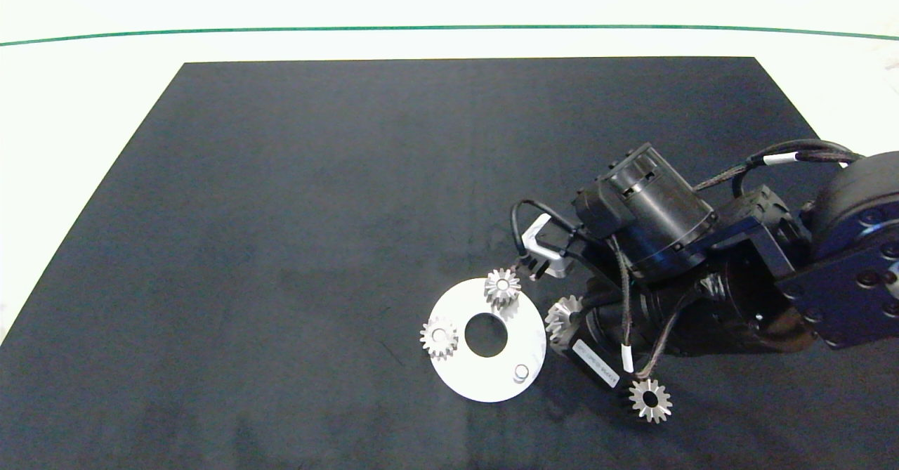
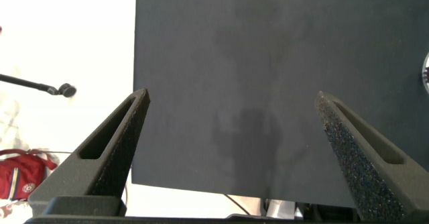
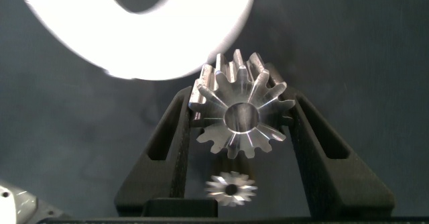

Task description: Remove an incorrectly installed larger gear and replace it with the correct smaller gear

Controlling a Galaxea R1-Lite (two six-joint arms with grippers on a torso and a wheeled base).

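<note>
My right gripper [image 1: 564, 317] [image 3: 238, 100] is shut on the larger gear [image 1: 561, 315] [image 3: 239, 115], held tilted just off the right edge of the round silver plate [image 1: 469, 380] [image 3: 188, 46]. Two small gears [image 1: 502, 286] [image 1: 439, 337] sit on pegs on the plate, and a third peg [image 1: 521, 371] stands bare. The smaller gear [image 1: 650, 400] [image 3: 231, 187] lies flat on the mat beside the right arm, nearer the front edge. My left gripper [image 2: 231, 117] is open over the mat's edge, out of the head view.
A black mat [image 1: 295, 245] covers most of the white table, with a green line [image 1: 281, 31] beyond it. The right arm's body and cables [image 1: 702, 273] reach in from the right. A red bag [image 2: 17, 174] lies off the table in the left wrist view.
</note>
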